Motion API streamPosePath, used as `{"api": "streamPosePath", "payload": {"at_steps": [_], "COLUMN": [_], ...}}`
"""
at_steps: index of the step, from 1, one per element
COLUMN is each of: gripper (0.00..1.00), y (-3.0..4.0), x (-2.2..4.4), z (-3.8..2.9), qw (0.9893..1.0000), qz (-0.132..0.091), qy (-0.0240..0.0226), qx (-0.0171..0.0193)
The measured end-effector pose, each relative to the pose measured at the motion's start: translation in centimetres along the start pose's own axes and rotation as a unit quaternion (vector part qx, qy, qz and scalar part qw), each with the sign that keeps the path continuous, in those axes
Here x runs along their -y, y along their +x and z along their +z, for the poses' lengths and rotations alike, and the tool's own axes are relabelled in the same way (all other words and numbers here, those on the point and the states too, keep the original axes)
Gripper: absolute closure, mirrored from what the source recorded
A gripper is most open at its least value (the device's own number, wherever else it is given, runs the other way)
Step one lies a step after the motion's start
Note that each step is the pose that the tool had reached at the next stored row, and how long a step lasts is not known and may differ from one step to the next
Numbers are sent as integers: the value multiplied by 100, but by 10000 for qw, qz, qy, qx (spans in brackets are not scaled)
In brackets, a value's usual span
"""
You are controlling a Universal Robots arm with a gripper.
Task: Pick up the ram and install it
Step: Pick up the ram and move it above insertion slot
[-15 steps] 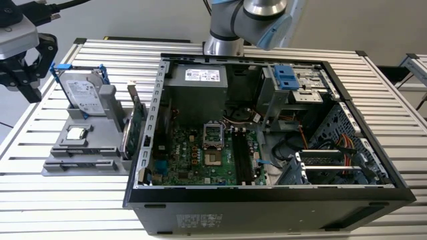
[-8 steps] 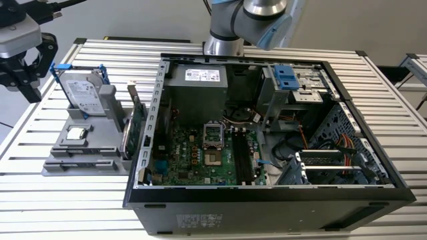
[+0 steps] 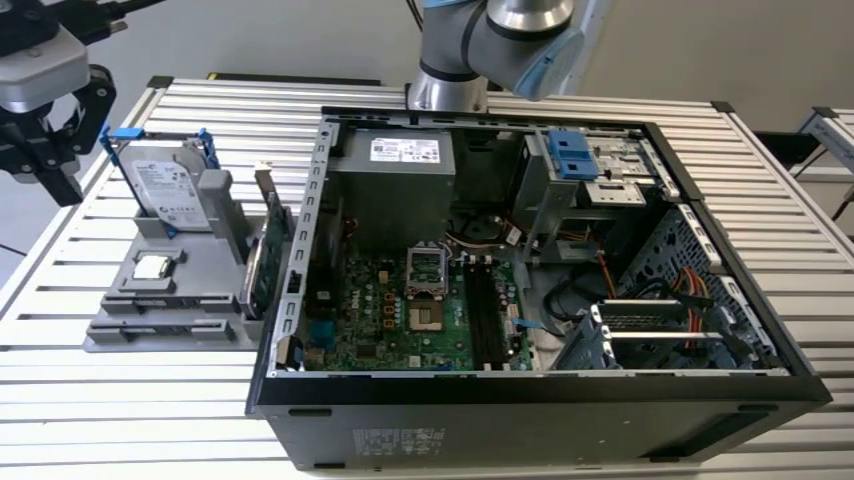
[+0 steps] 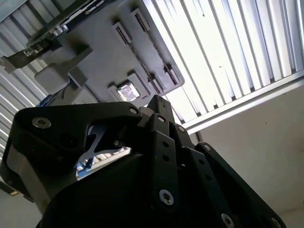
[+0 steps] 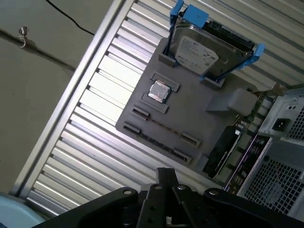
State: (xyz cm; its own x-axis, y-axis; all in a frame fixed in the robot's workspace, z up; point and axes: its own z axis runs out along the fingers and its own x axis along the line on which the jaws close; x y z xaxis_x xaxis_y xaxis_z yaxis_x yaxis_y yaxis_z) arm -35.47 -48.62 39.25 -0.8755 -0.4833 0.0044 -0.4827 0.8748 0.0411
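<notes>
Our gripper [image 5: 167,176] has its jaws clenched on nothing. The ram [image 5: 163,127] sits in the tray [image 5: 199,111], well ahead of them. We think the jaws must open and square to its long edges.

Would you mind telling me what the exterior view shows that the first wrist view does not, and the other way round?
Exterior view: the open inside of the computer case, with motherboard and power supply, and the arm's base behind it. First wrist view: the floor with a black cable on it, and the case's outer wall with a grille. Shared: the grey holder on the slatted table, the hard drive in its blue frame, a small square chip and the gripper.
</notes>
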Motion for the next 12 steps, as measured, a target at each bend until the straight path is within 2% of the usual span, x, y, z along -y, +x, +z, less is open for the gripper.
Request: {"api": "streamPosePath", "payload": {"at_steps": [12], "gripper": [100], "y": [0], "x": [-1], "z": [0], "qw": [9994], "qz": [-346], "qy": [2], "qx": [-14]}}
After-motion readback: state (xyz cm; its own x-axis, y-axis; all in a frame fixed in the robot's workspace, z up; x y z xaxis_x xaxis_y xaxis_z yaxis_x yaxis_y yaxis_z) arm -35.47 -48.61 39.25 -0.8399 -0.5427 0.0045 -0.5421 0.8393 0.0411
